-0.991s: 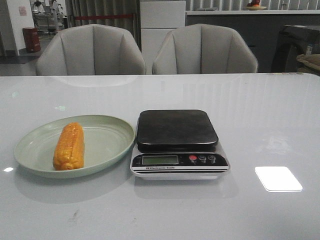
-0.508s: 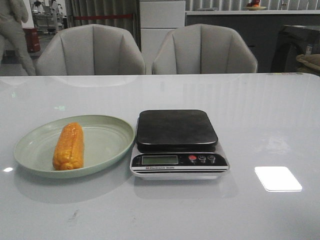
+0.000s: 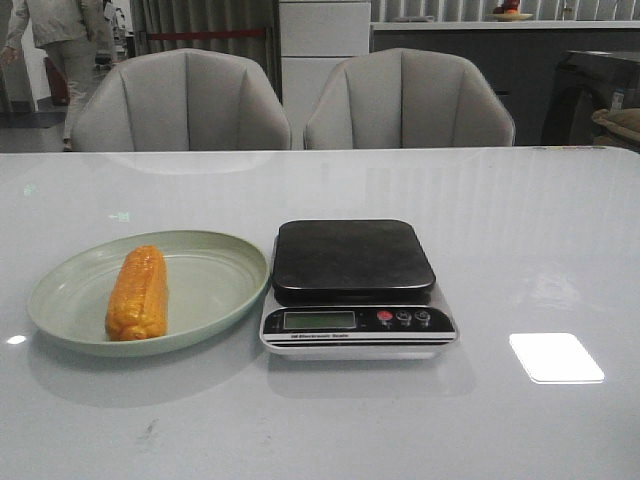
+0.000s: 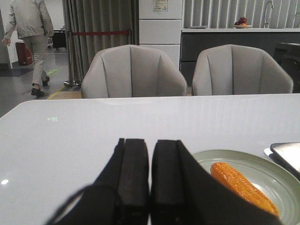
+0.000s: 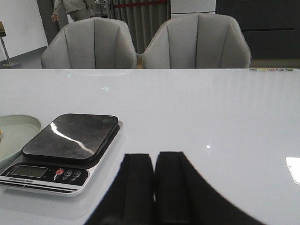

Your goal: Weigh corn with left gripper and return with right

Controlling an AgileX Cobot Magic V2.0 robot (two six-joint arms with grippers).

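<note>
The orange-yellow corn (image 3: 138,293) lies on the pale green plate (image 3: 215,285) at the table's left; it also shows in the left wrist view (image 4: 243,186). A black-topped kitchen scale (image 3: 352,258) stands just right of the plate, and its platform is bare. Neither arm shows in the front view. In the left wrist view my left gripper (image 4: 150,145) is shut and empty, back from the plate (image 4: 276,176) and to its left. In the right wrist view my right gripper (image 5: 154,158) is shut and empty, near the scale (image 5: 70,136) on its right side.
Two grey chairs (image 3: 180,100) stand behind the table's far edge. A person (image 3: 60,40) walks in the background at the far left. A bright light patch (image 3: 556,357) lies on the glossy white table at the front right.
The person in the background has moved further into view, and my right gripper has moved lower and sideways. Corn, plate, scale have not moved.
</note>
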